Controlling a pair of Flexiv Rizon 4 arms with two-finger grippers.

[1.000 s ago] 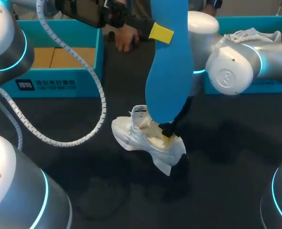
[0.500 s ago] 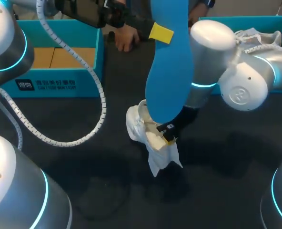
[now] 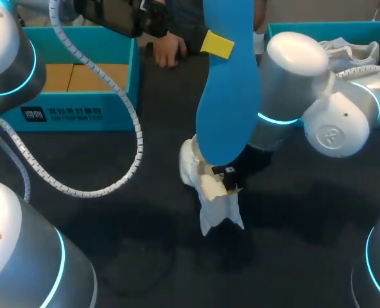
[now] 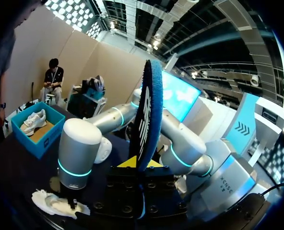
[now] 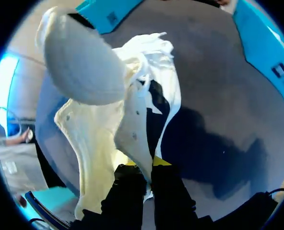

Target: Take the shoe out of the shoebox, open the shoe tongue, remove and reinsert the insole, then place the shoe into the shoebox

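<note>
Shoe (image 3: 214, 200) partly behind blue insole (image 3: 228, 96)

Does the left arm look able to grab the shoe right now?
Probably not. The left gripper is full, shut on the insole and holding it upright, and the right gripper is pinching the shoe at its opening.

Head camera high behind, looking down; right wrist camera close — all views share the shoe (image 3: 209, 192).
</note>
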